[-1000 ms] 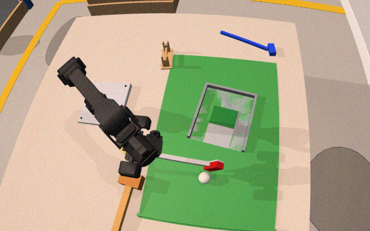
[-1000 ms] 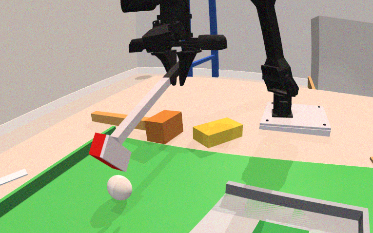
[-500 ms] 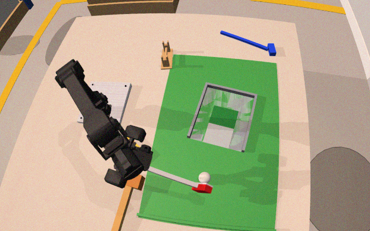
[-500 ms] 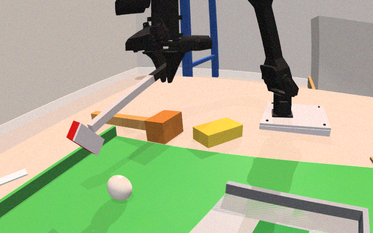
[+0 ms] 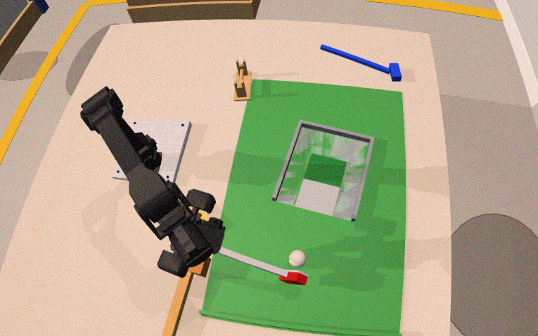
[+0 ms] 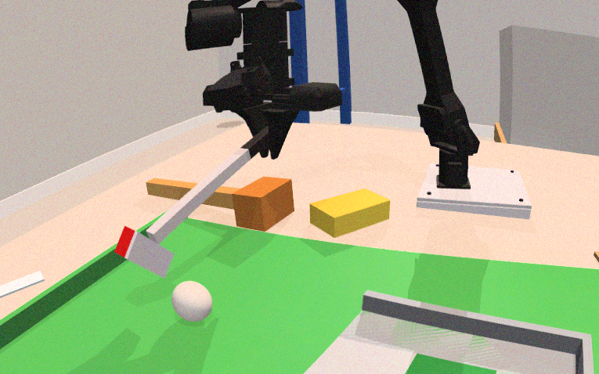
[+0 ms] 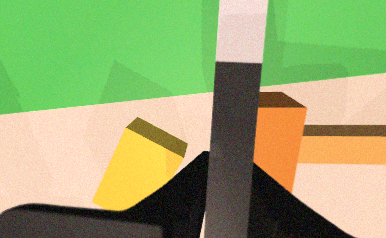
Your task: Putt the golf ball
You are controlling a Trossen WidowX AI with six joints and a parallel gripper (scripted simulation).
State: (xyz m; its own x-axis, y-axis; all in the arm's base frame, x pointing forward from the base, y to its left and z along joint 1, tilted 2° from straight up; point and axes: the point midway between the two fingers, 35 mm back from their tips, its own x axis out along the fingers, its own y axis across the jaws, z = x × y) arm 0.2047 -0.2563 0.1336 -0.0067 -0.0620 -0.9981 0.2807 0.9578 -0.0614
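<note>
The gripper (image 6: 267,146) is clenched on the dark handle end of the red putter (image 5: 258,266). From above, the putter's red head sits just beside the golf ball (image 5: 297,258), on the side away from the ramp (image 5: 316,197). The side view shows the head lifted off the green mat (image 6: 292,278); the wrist view shows only the shaft (image 7: 234,130) between a yellow block (image 7: 137,165) and an orange mallet (image 7: 277,137)

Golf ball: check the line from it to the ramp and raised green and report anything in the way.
Nothing visible blocks it. Only bare green mat lies between the golf ball and the open ramp leading to the raised green. The gripper holds the red putter behind the ball, opposite the ramp.
</note>
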